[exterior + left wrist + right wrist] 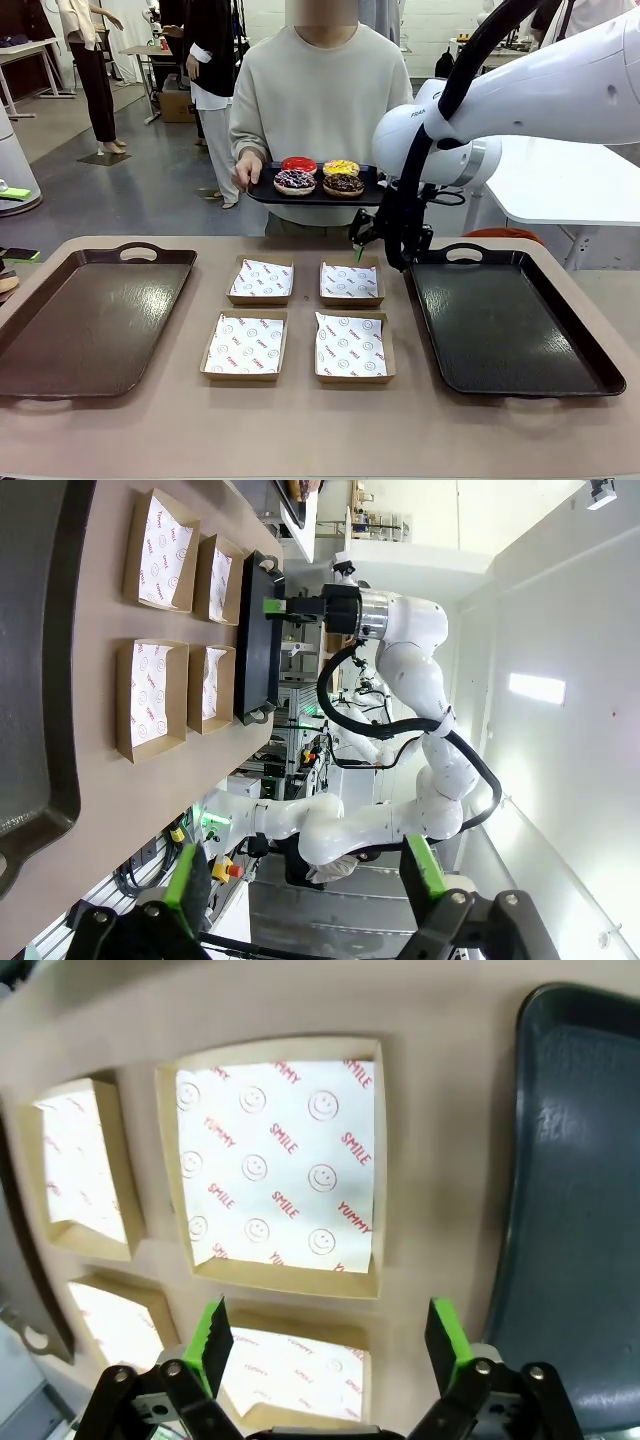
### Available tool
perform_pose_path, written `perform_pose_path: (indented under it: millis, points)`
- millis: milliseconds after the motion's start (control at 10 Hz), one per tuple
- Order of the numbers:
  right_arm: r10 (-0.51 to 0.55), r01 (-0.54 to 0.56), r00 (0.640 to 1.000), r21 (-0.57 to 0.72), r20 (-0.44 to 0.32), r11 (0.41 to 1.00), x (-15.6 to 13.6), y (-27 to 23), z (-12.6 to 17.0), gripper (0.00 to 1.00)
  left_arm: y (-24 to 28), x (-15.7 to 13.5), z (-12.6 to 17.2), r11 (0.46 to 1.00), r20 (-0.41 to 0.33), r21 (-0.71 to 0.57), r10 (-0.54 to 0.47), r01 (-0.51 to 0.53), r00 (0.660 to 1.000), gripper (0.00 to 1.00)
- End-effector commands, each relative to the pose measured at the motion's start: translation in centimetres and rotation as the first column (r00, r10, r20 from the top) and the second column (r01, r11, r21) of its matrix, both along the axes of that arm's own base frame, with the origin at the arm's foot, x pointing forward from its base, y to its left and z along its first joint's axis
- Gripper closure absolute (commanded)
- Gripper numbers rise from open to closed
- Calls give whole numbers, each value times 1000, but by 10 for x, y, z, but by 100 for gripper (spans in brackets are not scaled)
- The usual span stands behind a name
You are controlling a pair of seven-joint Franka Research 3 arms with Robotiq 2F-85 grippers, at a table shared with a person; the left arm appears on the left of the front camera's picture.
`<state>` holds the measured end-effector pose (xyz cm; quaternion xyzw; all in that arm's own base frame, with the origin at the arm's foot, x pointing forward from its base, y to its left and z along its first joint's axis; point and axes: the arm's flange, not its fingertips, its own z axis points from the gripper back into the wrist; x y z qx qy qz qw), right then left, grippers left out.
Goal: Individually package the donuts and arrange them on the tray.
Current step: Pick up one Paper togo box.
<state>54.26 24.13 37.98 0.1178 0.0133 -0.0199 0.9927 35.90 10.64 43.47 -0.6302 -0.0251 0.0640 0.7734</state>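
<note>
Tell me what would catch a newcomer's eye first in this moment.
The person at the far side holds a small black tray carrying four donuts: red, yellow, purple and chocolate. In the table's middle sit four paper-lined boxes, flanked by a big dark tray on the left and a second dark tray on the right. The right gripper hangs open by the far right box.

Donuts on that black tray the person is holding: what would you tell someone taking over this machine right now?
Left end effector: open, empty.
Right end effector: open, empty, above the four paper-lined boxes, beside the dark tray.
Donuts: all four on the serving tray, held by the person's hand across the table.
Done: nothing packaged, all boxes are empty.
Left: one donut per box, then probably boxes onto a tray; the brown tray is also bare.
</note>
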Motion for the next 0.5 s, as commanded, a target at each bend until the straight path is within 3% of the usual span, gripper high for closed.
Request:
perform_pose_path:
  millis: [0,200,400]
  points:
    - [20,-20,1000,-51,0,999,-6,-4,-7,0,0,-1,2,1000,4,-12,1,-1,1000,0]
    - [31,-32,999,-40,-17,999,-18,-5,2,0,0,-1,2,1000,4,-12,1,-1,1000,0]
    - [10,-10,1000,-15,-8,1000,-4,-1,-6,0,0,-1,2,1000,4,-12,1,-1,1000,0]
